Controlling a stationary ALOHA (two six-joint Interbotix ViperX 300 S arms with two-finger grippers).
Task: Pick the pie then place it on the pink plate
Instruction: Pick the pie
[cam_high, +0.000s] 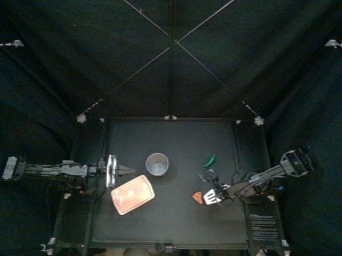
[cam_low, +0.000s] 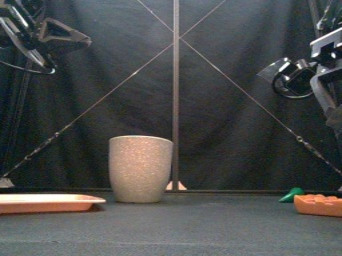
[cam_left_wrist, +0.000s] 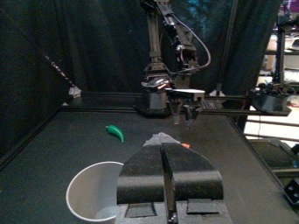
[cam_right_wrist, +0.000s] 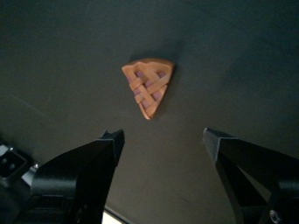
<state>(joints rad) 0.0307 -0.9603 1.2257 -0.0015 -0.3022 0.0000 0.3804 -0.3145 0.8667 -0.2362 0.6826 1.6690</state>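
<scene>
Two pincers are in play, and only one has work to do; your right pincer (cam_right_wrist: 163, 136) is spread wide, with nothing between its jaws, and it hangs above the pie (cam_right_wrist: 149, 83), which lies flat on the table (cam_high: 181, 215) toward the front right; the jaws are not around it yet, since the wedge shows just beyond their tips. Your left pincer (cam_left_wrist: 172, 166) is pressed together and holds nothing; it rests at the left side, near the grey cup (cam_low: 140, 168).

The pink plate (cam_high: 132, 193) lies left of the middle, near the front edge and well apart from the pie; the cup stands just behind it; a small green toy (cam_low: 290, 196) lies behind the pie.

Expect the pie to be a light, stiff toy slice with a lattice top; it sits low, so you will probably have to bring the jaws right down to the table. Its sides taper to a point, and a squeeze near the tip could let it squirt out; I would take hold across the wider crust end, jaws square to the two slanted sides. Carried to the plate along the front, it should pass clear of the cup.
</scene>
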